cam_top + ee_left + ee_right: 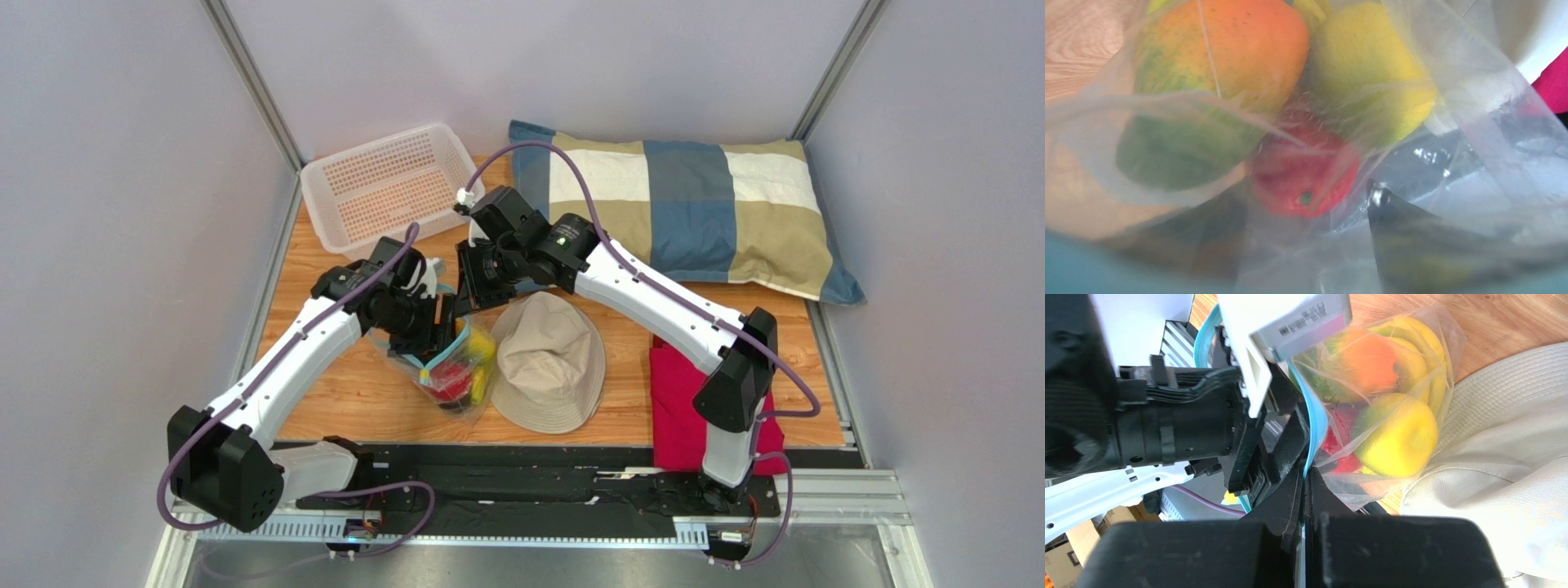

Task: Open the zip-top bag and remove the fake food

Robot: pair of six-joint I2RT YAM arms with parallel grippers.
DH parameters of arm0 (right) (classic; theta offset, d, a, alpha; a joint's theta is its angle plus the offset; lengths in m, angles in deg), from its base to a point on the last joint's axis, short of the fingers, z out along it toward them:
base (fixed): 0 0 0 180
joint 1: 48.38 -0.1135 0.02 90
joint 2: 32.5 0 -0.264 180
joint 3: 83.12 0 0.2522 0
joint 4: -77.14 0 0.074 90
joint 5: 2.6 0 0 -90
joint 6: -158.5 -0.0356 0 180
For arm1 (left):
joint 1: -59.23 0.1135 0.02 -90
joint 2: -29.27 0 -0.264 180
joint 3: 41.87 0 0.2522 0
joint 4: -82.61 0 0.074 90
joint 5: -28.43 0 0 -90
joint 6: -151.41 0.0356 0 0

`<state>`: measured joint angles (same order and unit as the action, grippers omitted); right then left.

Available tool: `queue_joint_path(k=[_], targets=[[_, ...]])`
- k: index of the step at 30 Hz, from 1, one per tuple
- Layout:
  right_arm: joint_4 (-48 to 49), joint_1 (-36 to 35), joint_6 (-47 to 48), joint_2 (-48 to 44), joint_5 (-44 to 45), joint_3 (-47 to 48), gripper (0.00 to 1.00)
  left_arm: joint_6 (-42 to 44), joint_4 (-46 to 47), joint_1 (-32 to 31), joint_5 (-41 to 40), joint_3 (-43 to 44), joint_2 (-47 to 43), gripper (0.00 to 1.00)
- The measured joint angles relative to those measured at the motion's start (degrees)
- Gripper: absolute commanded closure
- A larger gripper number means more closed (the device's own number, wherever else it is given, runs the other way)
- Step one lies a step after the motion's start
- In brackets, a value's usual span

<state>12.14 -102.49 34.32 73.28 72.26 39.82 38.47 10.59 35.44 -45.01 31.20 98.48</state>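
Note:
The zip-top bag (451, 371) lies on the wooden table between both grippers, with its light blue zip strip (1315, 419) raised. Inside is the fake food: a green-orange mango (1211, 67), a yellow fruit (1370, 79), a red apple (1306, 174) and bananas (1420, 343). My right gripper (1306, 473) is shut on the zip strip; it also shows in the top view (478, 289). My left gripper (1309, 197) points into the bag, its dark fingers (1419, 245) apart and blurred behind the plastic. From above it (426, 328) sits at the bag's top left.
A beige hat (550, 361) touches the bag's right side. A red cloth (682, 390) lies right of the hat. A white mesh basket (393, 184) stands at the back left and a checked pillow (687, 208) at the back right. Grey walls enclose the table.

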Motion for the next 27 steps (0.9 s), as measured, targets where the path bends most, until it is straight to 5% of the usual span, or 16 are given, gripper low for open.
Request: queue_joint_path(k=[14,17,21,24,27], targets=[[1.1,-0.2,-0.1,0.2,0.0,-0.6,1.0,-2.0,3.5,-0.1,4.1,-7.5,-1.2,0.17],[1.9,-0.2,-0.3,0.2,0.0,-1.6,1.0,-4.2,5.5,-0.2,3.9,-9.3,-1.2,0.36],[2.7,-0.2,-0.4,0.2,0.0,-3.0,1.0,-6.7,7.5,-0.2,3.3,-10.4,-2.9,0.78],[3.1,-0.2,-0.4,0.2,0.1,-4.1,1.0,-7.9,7.4,-0.2,1.7,-10.6,-6.1,0.96],[3.4,-0.2,0.0,0.1,0.9,-5.5,1.0,-8.5,7.3,0.1,0.9,-8.0,-11.5,1.0]])
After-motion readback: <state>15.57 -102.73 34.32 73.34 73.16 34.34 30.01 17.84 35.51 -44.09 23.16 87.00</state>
